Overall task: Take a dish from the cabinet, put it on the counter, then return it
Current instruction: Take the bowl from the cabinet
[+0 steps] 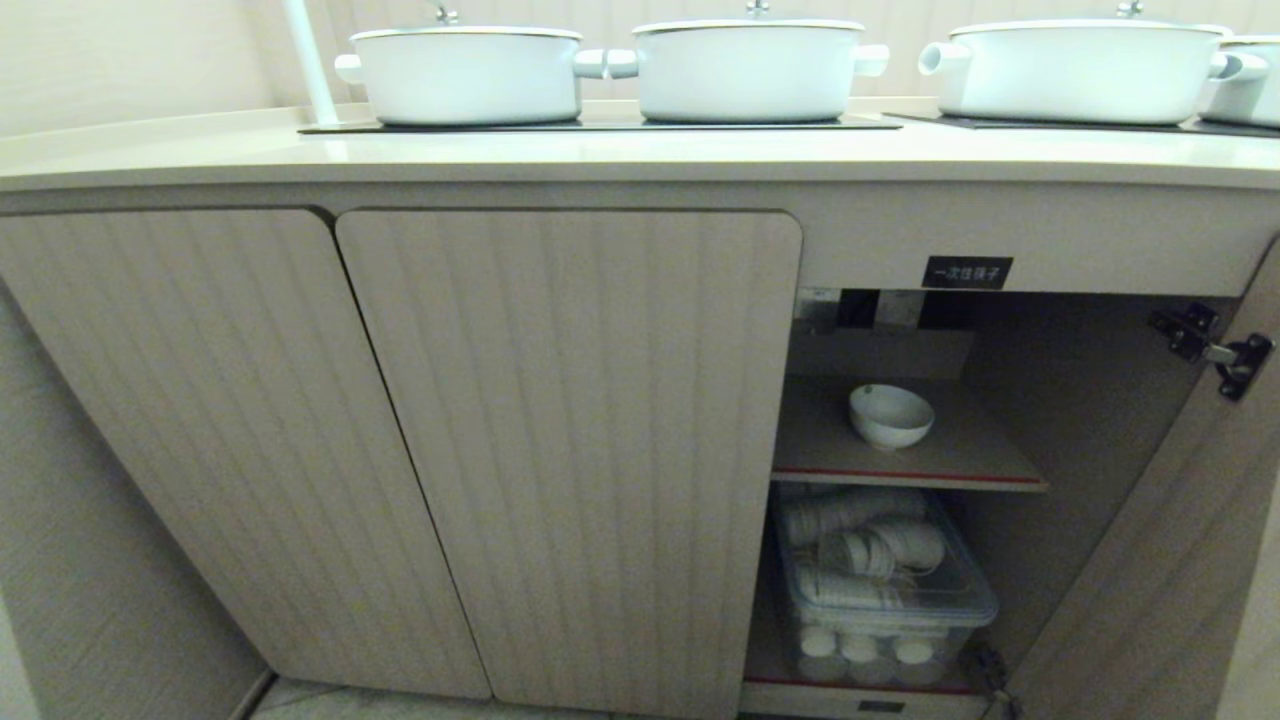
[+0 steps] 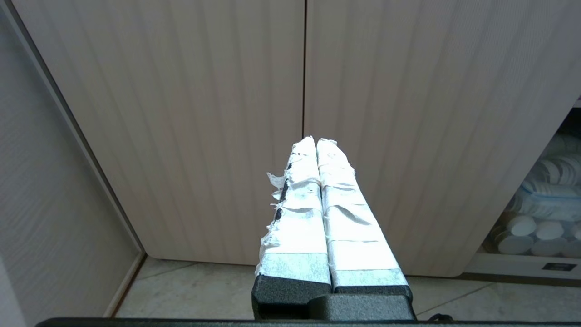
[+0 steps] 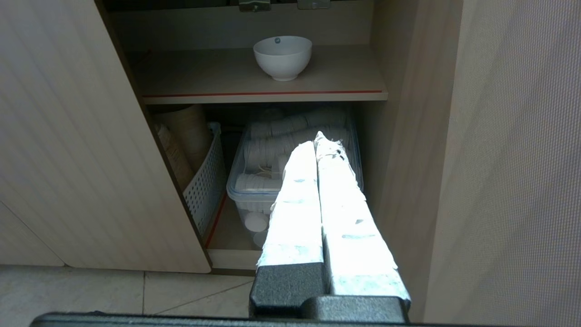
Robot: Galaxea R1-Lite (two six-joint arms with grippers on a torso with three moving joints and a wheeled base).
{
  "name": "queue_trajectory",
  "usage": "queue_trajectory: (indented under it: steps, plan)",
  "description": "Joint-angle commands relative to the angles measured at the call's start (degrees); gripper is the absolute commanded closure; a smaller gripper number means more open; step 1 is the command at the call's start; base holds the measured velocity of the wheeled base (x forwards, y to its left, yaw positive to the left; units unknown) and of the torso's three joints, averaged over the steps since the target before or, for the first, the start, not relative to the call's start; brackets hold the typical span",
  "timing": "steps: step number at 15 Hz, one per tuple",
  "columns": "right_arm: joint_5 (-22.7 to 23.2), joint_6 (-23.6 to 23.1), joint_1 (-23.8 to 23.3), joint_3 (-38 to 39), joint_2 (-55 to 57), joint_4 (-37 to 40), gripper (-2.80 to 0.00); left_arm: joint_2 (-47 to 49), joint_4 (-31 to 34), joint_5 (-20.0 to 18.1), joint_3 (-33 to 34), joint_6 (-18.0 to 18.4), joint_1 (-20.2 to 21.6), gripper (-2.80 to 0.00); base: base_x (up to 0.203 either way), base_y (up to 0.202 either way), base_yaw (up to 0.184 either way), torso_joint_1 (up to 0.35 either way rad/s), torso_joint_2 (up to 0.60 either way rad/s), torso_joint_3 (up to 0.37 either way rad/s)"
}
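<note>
Here the bowl (image 1: pixel 891 415) sits upright on the shelf (image 1: pixel 960 455) of the cabinet (image 1: pixel 560 440), alone, toward the front. The right-hand door (image 1: pixel 1150 580) stands swung open; the other two doors are closed. Below the shelf is a clear lidded bin (image 1: pixel 885 590) full of white cups, with a perforated basket (image 3: pixel 206 186) beside it. Up on the surface (image 1: pixel 640 150) stand big white pots (image 1: pixel 750 70) on black cooktop panels.

Neither arm shows in the head view. The right gripper (image 3: pixel 317 141) points into the open compartment, low, at the level of the bin and well short of the bowl, its taped fingers pressed together and holding nothing. The left gripper (image 2: pixel 316 141) faces the closed doors, fingers likewise together and empty.

Nothing of the task looks done yet: the reach for the bowl has not begun.

The risks, as I judge them: the fingers must part before they reach the bowl, or they will only shove it deeper. The opening is narrow, between the middle door's edge and the open door, so a wide approach could knock either. The glazed, rounded wall may slip out of a shallow pinch; a grip over the rim seems safer. Lifting out, the bowl could catch the frame above the shelf.
</note>
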Motion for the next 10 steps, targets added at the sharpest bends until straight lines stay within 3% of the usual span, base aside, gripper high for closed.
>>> queue_trajectory:
  steps: [1, 10]
  plan:
    - [0.0, 0.0, 0.0, 0.0, 0.1, 0.0, 0.00, 0.0, 0.0, 0.0, 0.0, -0.1, 0.0, 0.00, 0.000, 0.000, 0.000, 0.000, 0.00, 0.000]
    - [0.0, 0.0, 0.0, 0.0, 0.1, 0.0, 0.00, 0.0, 0.0, 0.0, -0.1, 0.0, 0.0, 0.00, 0.000, 0.000, 0.000, 0.000, 0.00, 0.000]
